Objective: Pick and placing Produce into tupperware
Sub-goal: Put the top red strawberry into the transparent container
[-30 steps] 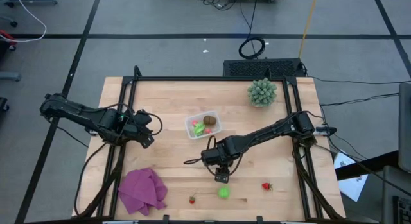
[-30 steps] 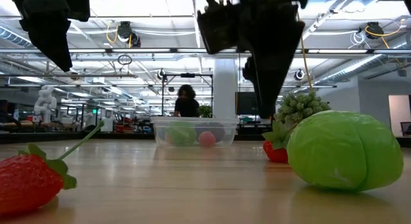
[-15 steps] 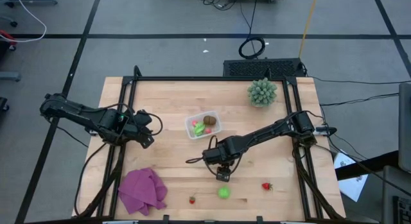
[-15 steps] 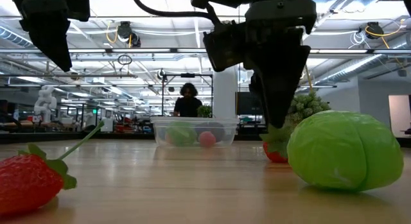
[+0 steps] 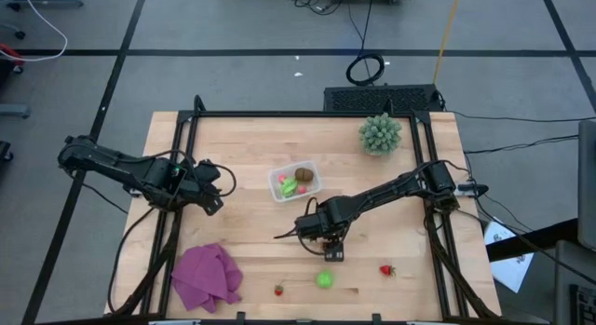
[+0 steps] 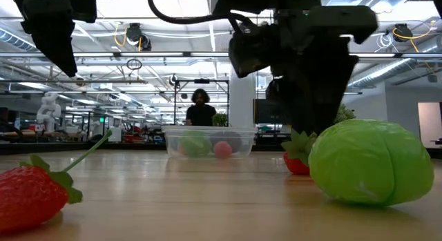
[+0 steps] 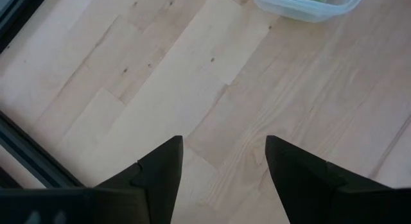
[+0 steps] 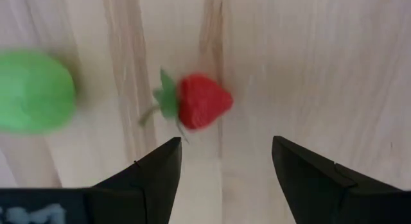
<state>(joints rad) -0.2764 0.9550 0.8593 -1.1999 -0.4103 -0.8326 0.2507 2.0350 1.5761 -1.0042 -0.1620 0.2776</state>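
The clear tupperware (image 5: 295,182) stands mid-table and holds a brown oval (image 5: 304,174), a green piece and pink pieces. Near the table's front edge lie a bright green piece (image 5: 323,279), a strawberry (image 5: 386,269) to its right and a smaller long-stemmed strawberry (image 5: 277,290) to its left. My right gripper (image 5: 332,252) hangs open, pointing down, just behind the green piece; in its wrist view the strawberry (image 8: 199,102) lies ahead of the open fingers (image 8: 225,153), with the green piece (image 8: 32,90) beside it. My left gripper (image 5: 212,190) waits open left of the tupperware (image 7: 308,4).
A purple cloth (image 5: 205,277) lies crumpled at the front left. A spiky pale-green plant (image 5: 381,134) stands at the back right. A black frame (image 5: 307,115) runs around the table's edges. A person (image 6: 200,108) shows in the room beyond the table.
My right gripper has shifted a little toward the table's right edge and sunk slightly, rolling about its own axis, its fingers still apart. The produce pieces and the tupperware have stayed where they were.
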